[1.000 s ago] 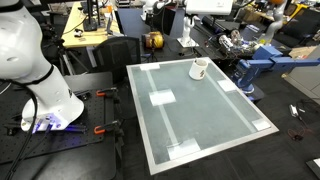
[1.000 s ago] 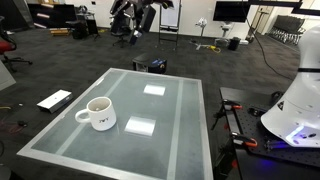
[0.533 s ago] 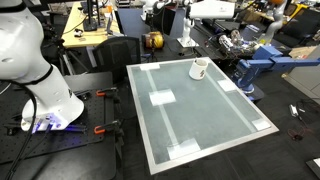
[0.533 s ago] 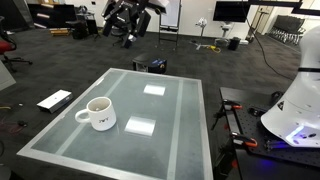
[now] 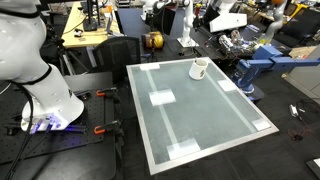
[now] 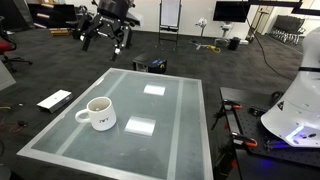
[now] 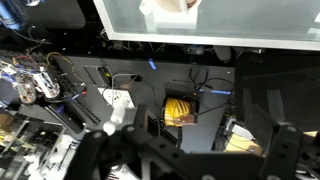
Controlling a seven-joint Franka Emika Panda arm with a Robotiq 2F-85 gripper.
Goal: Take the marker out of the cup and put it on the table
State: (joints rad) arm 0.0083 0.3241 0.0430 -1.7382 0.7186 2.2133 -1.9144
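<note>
The white cup (image 5: 199, 69) stands near the far edge of the pale grey-green table (image 5: 215, 125); it is also in the other exterior view (image 6: 99, 113) near the table's front left corner (image 6: 60, 150). The marker cannot be made out in any view. My dark gripper (image 6: 103, 42) hangs high in the air beyond the table, well away from the cup, with its fingers spread open and empty. It also shows at the top of an exterior view (image 5: 207, 15). In the wrist view my open fingers (image 7: 190, 150) frame the floor, with the table edge (image 7: 250, 20) and part of the cup (image 7: 165, 8) at the top.
My white base stands beside the table (image 5: 30, 60) (image 6: 300, 110). A yellow cable reel (image 5: 153, 41) (image 7: 180, 110) sits on the floor behind the table. A blue object (image 5: 258, 65) and cluttered benches lie beyond. A flat white box (image 6: 54, 100) lies on the floor.
My gripper has swung sideways and slightly lower in the air behind the table, still open. The cup has not moved.
</note>
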